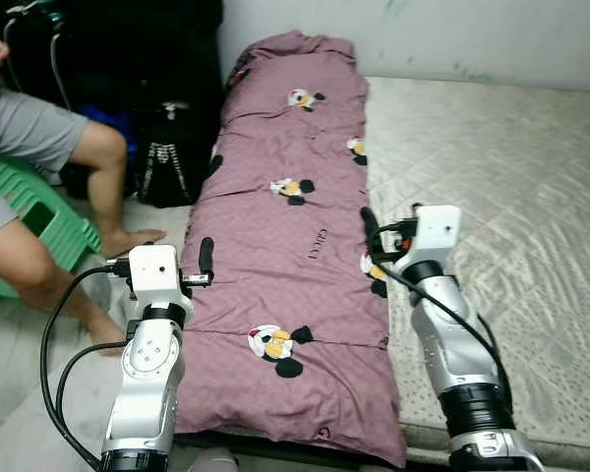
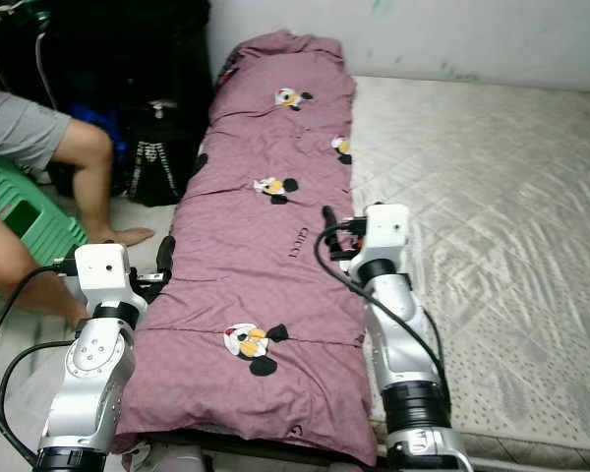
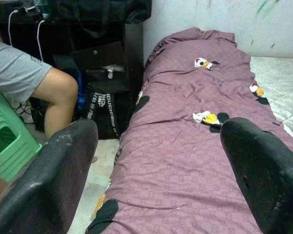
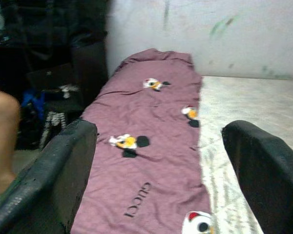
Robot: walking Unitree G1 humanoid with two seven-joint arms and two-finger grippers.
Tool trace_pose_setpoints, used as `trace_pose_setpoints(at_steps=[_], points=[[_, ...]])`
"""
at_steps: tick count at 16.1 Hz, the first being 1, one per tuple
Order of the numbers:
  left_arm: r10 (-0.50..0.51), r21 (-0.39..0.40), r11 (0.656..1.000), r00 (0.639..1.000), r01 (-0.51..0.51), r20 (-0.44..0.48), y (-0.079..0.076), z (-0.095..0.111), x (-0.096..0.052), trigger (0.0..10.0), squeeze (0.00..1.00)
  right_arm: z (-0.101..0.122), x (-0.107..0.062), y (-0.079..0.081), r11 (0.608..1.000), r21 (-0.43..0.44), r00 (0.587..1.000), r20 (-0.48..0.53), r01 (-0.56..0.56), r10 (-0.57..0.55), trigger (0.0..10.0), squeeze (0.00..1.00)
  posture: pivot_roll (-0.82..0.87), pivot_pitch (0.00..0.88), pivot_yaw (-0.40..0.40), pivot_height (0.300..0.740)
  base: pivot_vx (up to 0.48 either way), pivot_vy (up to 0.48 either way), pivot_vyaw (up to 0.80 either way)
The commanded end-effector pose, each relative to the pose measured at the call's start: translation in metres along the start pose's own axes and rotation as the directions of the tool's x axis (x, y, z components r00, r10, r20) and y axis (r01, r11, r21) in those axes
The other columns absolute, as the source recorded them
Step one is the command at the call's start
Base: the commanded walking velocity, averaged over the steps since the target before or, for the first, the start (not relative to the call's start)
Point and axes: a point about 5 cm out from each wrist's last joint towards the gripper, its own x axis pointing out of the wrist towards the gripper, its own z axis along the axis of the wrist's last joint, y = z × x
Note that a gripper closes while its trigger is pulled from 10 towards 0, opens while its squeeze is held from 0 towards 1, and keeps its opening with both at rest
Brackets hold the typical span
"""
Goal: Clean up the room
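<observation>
Claws point(image 1: 206, 258) point(image 1: 369, 228) open | purple cartoon-print quilt point(image 1: 285, 236) folded lengthwise on mattress point(image 1: 511, 197)

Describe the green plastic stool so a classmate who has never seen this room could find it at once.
Start at the mattress with the long purple quilt along its left edge. Left of it, past the black bags on the floor, a person sits on the green plastic stool, the one bright green thing there.
</observation>
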Motion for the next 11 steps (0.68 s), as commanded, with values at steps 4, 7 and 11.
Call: trace_pose_setpoints(at_steps=[4, 7, 11], points=[[0.000, 0.007, 1.000, 1.000, 0.000, -0.014, 0.0010, -0.0011, -0.0014, 10.0, 0.00, -0.0013, 0.0035, 0.0040, 1.000, 0.002, 1.000, -0.005, -0.001, 0.001, 10.0, 0.00, -0.05, 0.000, 0.027, 0.740, -0.189, 0.000, -0.40], [-0.004, 0.007, 1.000, 1.000, 0.004, -0.013, 0.0013, -0.0002, -0.0005, 10.0, 0.00, 0.0001, 0.0050, 0.0036, 1.000, 0.002, 1.000, 0.000, 0.002, -0.002, 10.0, 0.00, -0.05, 0.000, 0.028, 0.740, -0.276, 0.000, 0.00], [-0.011, 0.007, 1.000, 1.000, 0.011, -0.010, 0.0001, -0.0001, -0.0011, 10.0, 0.00, -0.0017, 0.0041, 0.0026, 1.000, -0.002, 1.000, -0.005, 0.005, -0.005, 10.0, 0.00, -0.05, 0.000, 0.028, 0.740, -0.134, 0.000, 0.00]])
